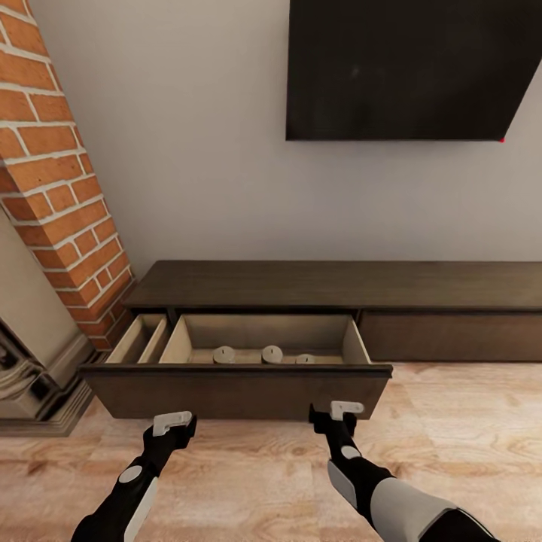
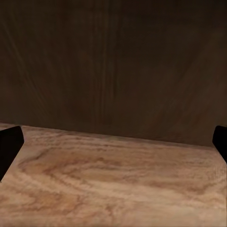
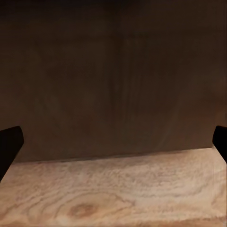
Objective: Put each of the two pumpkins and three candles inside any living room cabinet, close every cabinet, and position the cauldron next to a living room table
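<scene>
**Candles in the open cabinet drawer**

The candles (image 1: pixel 272 354) sit in a row on the floor of a pulled-out drawer (image 1: pixel 237 390) of the cabinet (image 1: pixel 421 284), three stubby beige-grey rounds near the drawer's front wall. That front panel hides their lower parts, and the rightmost one shows as little more than a low top. A partition splits the drawer: the candles lie in the wide compartment, and a narrow compartment (image 1: pixel 141 339) lies to its left, its floor mostly hidden from the head camera.

The cabinet runs along the pale wall and is cut off at the frame's right edge; the front to the right of the drawer sits flush. Above hangs a dark screen (image 1: pixel 410 68), cropped at the top and right. A brick column (image 1: pixel 60 188) stands at the left, its foot close to the drawer's left corner, with a pale stone moulding (image 1: pixel 30 376) below it.

Bare wooden floor (image 1: pixel 467 421) spreads open in front and to the right. The left gripper (image 1: pixel 175 423) and right gripper (image 1: pixel 336 412) hang just before the drawer's front panel. In each wrist view the fingers (image 2: pixel 9 146) (image 3: pixel 9 144) show at opposite edges, spread wide with nothing between them but dark panel and floor.
</scene>
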Controlling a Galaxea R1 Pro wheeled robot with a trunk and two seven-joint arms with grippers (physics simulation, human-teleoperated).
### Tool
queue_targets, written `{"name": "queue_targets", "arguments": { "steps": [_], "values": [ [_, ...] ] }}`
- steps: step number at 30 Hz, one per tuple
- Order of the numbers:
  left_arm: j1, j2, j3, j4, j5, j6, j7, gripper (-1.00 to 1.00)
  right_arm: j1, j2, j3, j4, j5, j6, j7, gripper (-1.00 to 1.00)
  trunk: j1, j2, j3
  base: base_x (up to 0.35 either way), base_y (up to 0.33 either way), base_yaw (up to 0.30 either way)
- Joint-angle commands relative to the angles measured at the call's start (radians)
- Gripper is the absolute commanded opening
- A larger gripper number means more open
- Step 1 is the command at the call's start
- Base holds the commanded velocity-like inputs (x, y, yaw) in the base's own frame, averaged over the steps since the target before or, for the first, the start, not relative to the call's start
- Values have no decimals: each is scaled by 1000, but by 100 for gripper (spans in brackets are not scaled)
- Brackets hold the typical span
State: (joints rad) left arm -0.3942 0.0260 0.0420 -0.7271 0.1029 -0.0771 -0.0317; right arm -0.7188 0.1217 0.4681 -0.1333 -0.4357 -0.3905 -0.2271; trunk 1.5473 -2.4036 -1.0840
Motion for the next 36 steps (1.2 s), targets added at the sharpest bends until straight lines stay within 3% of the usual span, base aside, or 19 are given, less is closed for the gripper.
{"name": "queue_targets", "arguments": {
  "steps": [1, 6, 14, 18, 26, 36],
  "values": [
    [0, 0, 0, 0, 0, 0, 0, 100, 0, 0, 0, 1, 15, -1, 1, 100, 4, -7, -3, 0, 0, 0],
    [0, 0, 0, 0, 0, 18, -2, 100, 0, 1, 2, 1, 42, -2, 3, 100, 23, -42, -19, 0, 0, 0],
    [0, 0, 1, -1, 1, 49, -4, 100, 0, 1, 4, 0, 46, -2, 3, 100, 53, -96, -44, 0, 0, 0],
    [0, 0, 2, -4, 3, 52, -5, 100, 0, 1, 4, 1, 46, -2, 3, 100, 55, -97, -60, 0, 0, 0],
    [0, -1, 1, -16, 4, 63, -3, 100, 0, 1, 4, 1, 46, -2, 3, 100, 55, -97, -60, 15, 0, 0],
    [0, -1, 2, -17, 6, 81, -1, 100, 0, 3, 4, 1, 46, -2, 3, 100, 55, -97, -60, 280, 0, 0]
  ]
}}
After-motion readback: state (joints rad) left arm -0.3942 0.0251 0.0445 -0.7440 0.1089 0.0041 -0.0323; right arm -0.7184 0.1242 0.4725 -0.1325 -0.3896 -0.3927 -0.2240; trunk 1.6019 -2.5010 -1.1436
